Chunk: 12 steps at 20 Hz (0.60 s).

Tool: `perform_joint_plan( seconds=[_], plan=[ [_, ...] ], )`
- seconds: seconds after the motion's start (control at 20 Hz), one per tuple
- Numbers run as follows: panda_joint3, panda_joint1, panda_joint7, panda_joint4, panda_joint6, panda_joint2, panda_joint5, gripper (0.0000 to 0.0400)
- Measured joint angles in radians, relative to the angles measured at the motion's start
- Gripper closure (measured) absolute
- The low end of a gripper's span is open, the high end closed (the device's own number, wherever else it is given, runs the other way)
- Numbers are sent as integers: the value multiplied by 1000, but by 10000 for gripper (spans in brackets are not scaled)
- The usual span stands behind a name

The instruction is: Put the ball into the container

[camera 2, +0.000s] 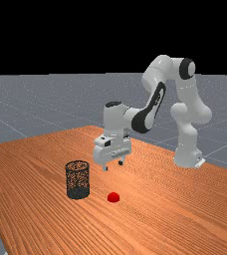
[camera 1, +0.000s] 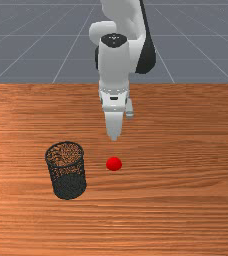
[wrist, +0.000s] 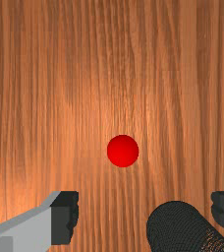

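Pincer hung spread apart (nothing gripped!): approach stage, and the red ball called for lining up, then descent.

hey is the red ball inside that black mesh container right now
No, the red ball lies on the wooden table, to the front view's right of the mesh container.

You are looking at a simulator's stand-in for a robot workspace, closest to a lab. The far view shows you a grey floor running back to a flat black backdrop, and the front view shows pale lines ruled across it. A white robot arm has its base at the edge of a wooden table.
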Motion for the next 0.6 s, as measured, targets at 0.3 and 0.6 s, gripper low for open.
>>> perform_joint_plan(
  seconds=[0.3, 0.6],
  plan=[
    [-23, 25, 50, 2, 3, 4, -55, 223],
    [-18, 20, 36, 1, 21, 23, -42, 11]
  ],
)
